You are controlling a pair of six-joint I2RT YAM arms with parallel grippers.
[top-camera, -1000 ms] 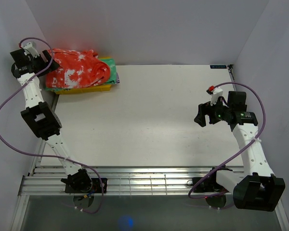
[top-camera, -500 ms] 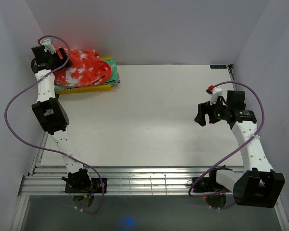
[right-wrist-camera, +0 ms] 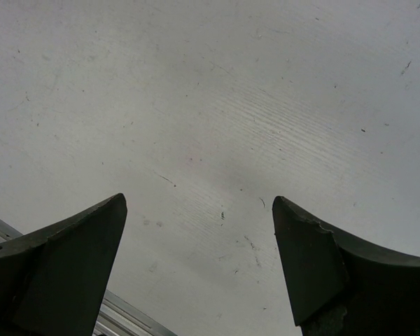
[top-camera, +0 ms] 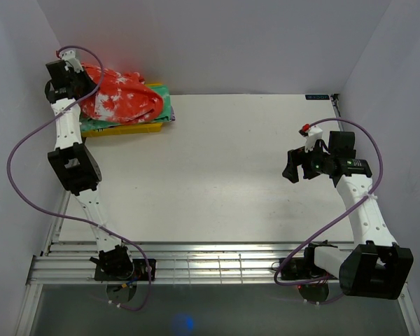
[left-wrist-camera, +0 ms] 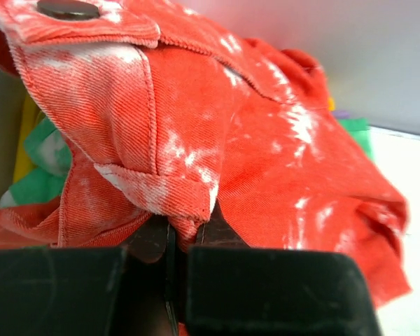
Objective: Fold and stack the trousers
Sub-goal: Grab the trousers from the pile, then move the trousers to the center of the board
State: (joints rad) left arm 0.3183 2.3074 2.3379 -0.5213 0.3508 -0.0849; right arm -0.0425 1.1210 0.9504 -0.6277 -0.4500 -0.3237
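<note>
since a second ago the left arm has swung in over the heap at the far corner, and the left gripper [left-wrist-camera: 173, 241] has gone from wide apart to closed. its jaws now pinch a stitched fold of the trousers [left-wrist-camera: 266, 147], which rises straight up from between them and bulges away to their right. to my eye that is the first grab: the pair is still bunched on the pile, not yet spread, folded or stacked.

the cloth is a stout ribbed twill, red-orange with bleached white splotches. it has thick seamed edges and a dark metal button [left-wrist-camera: 68, 8] on the waistband, high above the jaws. left of the jaws a green mottled garment [left-wrist-camera: 45, 150] peeks out beneath, with a sliver of a yellow bin [left-wrist-camera: 24, 140] beside it. the clothes look soft and lumpy.

the right gripper [right-wrist-camera: 198, 210] hasn't budged. its jaws stand wide and hold nothing, with only the bare, finely scratched white table [right-wrist-camera: 217, 105] ahead of them.
</note>
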